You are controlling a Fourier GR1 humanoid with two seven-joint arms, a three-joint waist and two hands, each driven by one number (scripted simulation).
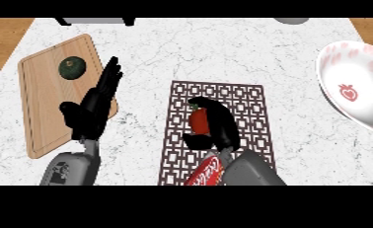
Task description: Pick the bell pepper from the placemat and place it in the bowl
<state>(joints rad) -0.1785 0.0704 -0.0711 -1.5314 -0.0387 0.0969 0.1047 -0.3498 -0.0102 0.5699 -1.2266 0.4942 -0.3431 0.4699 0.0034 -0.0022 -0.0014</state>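
A red bell pepper (199, 121) sits on the brown patterned placemat (244, 98) in the middle of the counter. My right hand (220, 123) is curled round the pepper, fingers over its right side and thumb below it, hiding much of it. The white bowl (342, 81) with red strawberry marks stands at the right edge, well apart from the hand. My left hand (96, 102) rests open with fingers up, over the right edge of the cutting board.
A wooden cutting board (47, 94) lies at the left with a dark green round vegetable (71, 67) on it. A red can (206, 171) lies at the placemat's near edge beside my right forearm. A grey object (292, 20) shows at the top edge.
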